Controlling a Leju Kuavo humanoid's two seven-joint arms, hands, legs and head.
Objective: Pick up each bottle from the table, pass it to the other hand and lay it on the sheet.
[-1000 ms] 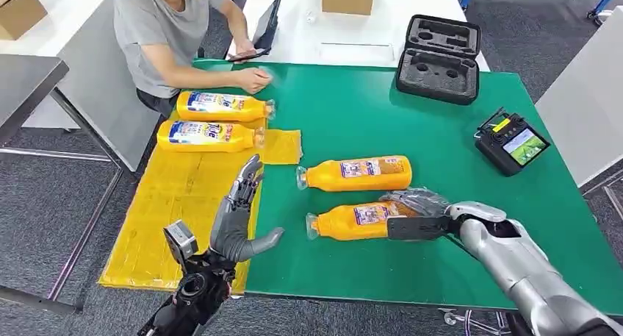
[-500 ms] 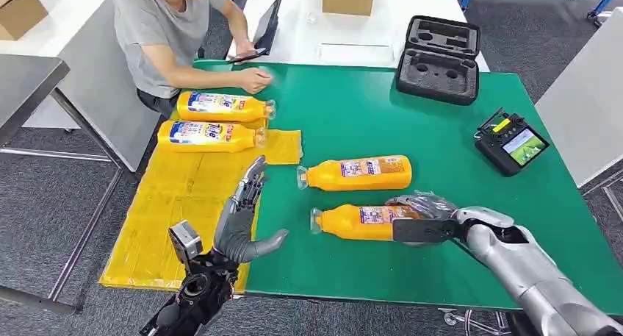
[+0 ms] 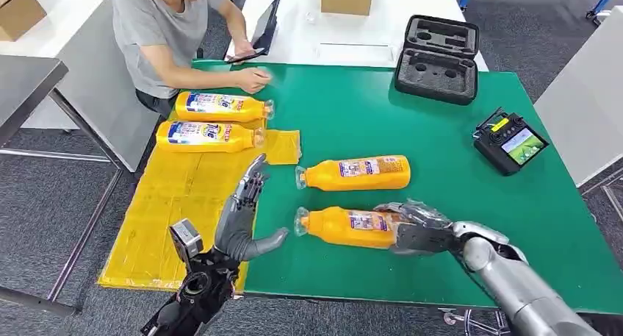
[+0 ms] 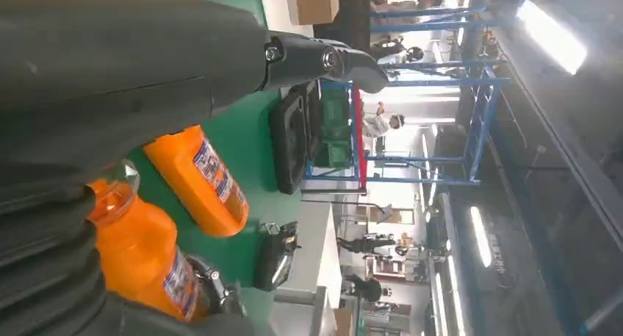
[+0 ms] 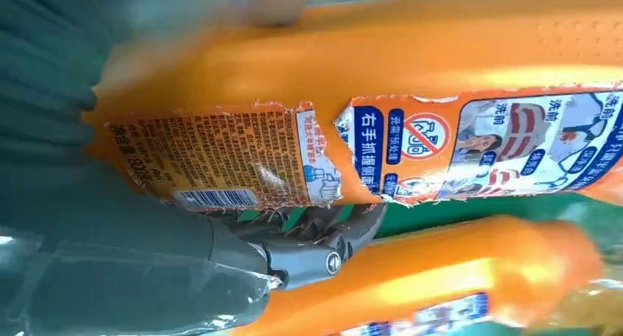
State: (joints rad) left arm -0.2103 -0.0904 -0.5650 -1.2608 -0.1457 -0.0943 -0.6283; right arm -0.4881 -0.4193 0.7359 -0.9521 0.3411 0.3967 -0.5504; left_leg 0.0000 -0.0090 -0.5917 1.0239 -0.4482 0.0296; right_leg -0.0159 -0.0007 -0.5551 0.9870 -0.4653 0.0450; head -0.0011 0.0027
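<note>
My right hand (image 3: 413,226) clasping a bottle (image 3: 345,226), second bottle (image 3: 355,173) just beyond, my left hand (image 3: 242,215) spread empty beside the sheet (image 3: 173,204), case (image 3: 438,48) and controller (image 3: 510,140) far across the bench (image 3: 382,108)

Two bottles (image 3: 209,120) on the sheet (image 3: 176,196) at left, two more bottles (image 3: 353,200) on the table (image 3: 411,123) — right of it

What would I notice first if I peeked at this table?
Probably the bright orange bottle near the front edge of the green table, gripped at its base end by the robot's right hand. The left hand waits open beside the yellow sheet, where two more bottles lie, and a person in grey sits at the far left corner.
</note>
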